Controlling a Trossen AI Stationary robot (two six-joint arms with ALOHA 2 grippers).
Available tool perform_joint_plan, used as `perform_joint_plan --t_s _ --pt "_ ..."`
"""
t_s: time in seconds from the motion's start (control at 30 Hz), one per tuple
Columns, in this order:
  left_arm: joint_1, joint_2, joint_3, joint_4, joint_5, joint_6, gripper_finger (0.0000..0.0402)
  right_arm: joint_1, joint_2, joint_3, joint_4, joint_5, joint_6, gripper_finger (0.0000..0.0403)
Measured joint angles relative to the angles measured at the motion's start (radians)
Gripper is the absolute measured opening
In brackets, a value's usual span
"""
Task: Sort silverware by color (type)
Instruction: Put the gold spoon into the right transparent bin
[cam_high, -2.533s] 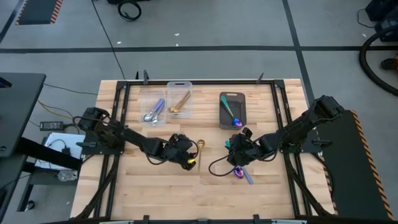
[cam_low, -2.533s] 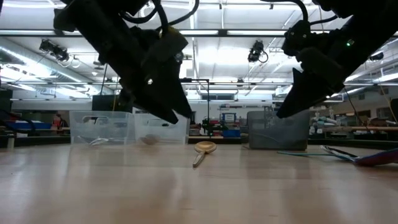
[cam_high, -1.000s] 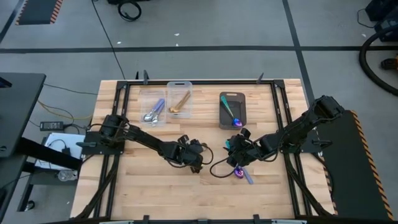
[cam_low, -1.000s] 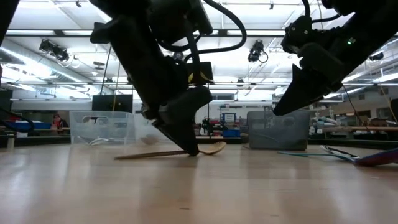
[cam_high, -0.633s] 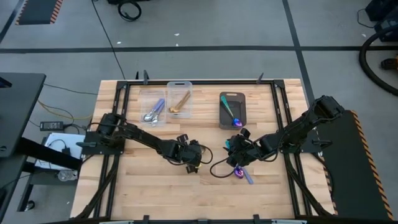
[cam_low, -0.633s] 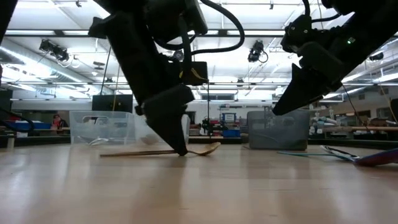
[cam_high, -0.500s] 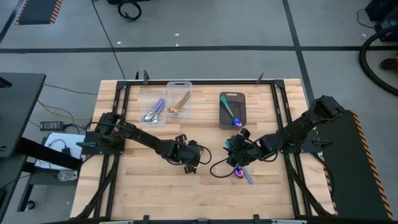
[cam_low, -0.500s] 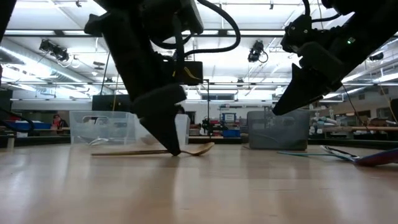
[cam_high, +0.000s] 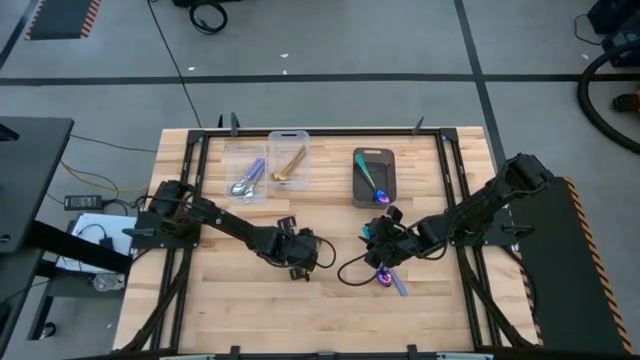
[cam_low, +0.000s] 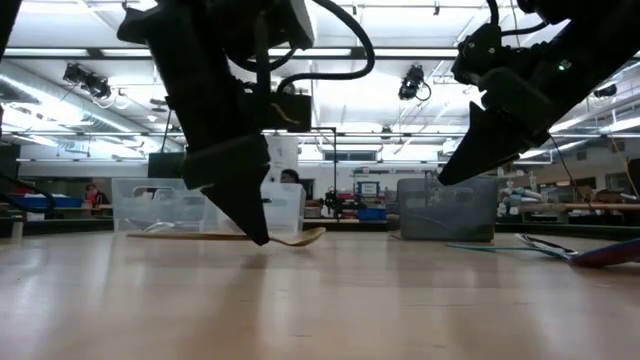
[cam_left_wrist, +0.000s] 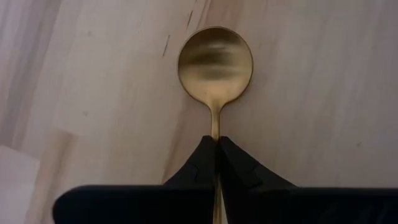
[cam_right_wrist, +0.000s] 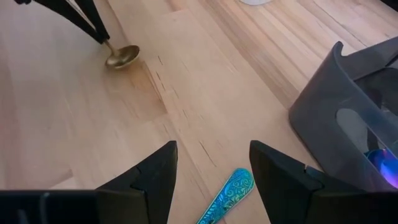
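A: Which step is this?
B: The pickup. The left end effector (cam_left_wrist: 217, 142) is clenched on the gold spoon (cam_left_wrist: 215, 61) by its neck, low over the surface (cam_high: 250, 310) mid-table.
A: Next?
B: Probably carry it to the clear bin (cam_high: 291, 164) holding gold. The right end effector (cam_right_wrist: 212, 171) hangs released above a teal-handled spoon (cam_right_wrist: 226, 192).

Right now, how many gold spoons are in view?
3. One gold spoon is on the table mid-front, its handle pinched in the left gripper. Two more gold spoons lie in the right-hand clear bin at the back. Others may be hidden under the arms.
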Motion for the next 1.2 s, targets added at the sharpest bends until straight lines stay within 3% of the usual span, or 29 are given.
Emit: perform_joint_plan --t_s 0.23,0.6,0.93,1.2 --pt "-0.014 -0.022 -0.003 -0.033 -0.020 0.015 0.0010 0.000 0.000 0.000 0.001 0.001 -0.004 0.0210" --pt "-0.017 -0.173 -0.001 -0.057 -0.056 0.036 0.0010 0.002 0.000 -0.001 0.006 0.014 -0.011 0.0210" --pt "-0.004 -0.253 -0.001 -0.072 -0.212 0.014 0.0009 0.005 0.000 0.000 0.014 0.032 -0.019 0.0210" --pt "0.013 -0.260 -0.001 -0.191 -0.339 0.025 0.0009 0.018 0.000 0.000 0.032 0.043 -0.042 0.0210"
